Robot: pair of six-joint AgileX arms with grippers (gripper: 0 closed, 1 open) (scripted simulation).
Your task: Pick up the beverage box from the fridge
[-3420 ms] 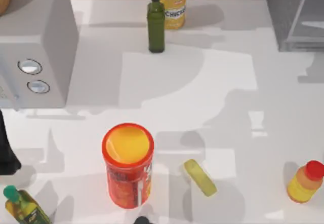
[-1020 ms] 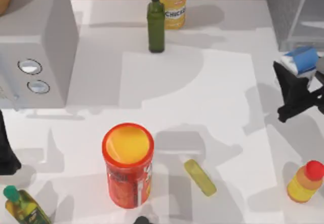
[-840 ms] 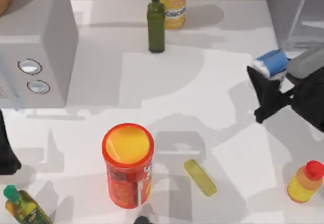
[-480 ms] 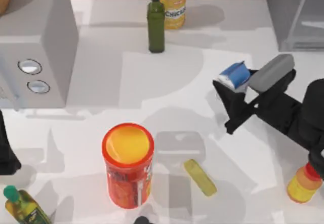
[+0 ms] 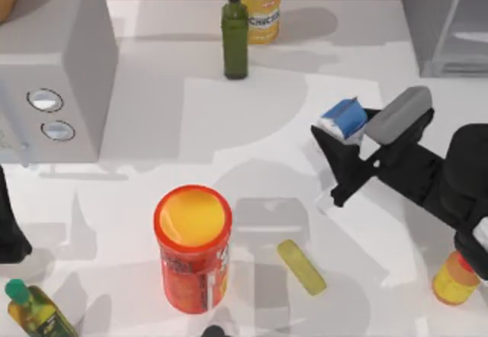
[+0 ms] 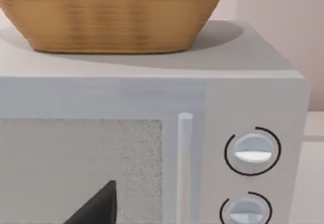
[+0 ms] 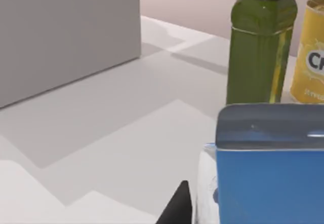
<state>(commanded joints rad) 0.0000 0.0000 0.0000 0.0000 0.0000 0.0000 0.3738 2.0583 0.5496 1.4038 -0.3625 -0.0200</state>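
— What dominates the table, seen from above?

— The grey microwave (image 5: 49, 62) with two round dials fills the far left, a woven basket (image 6: 111, 11) resting on its top; the fridge (image 5: 442, 20), grey with a pale glass-like panel, stands at the far right corner.

— And the arms?

— The right gripper (image 5: 343, 158) of the AgileX pair reaches in from the right, over the middle-right of the table, its fingers closed on the beverage box (image 5: 343, 117), which hangs clear of the fridge, blue end toward the centre. The left arm sits parked at the left edge; its fingers' state cannot be told.

— The smaller items?

— An orange canister (image 5: 193, 247) stands near the front, a green bottle (image 5: 235, 36) and a yellow can (image 5: 259, 1) at the back, a yellow-green bar (image 5: 301, 267) beside the canister
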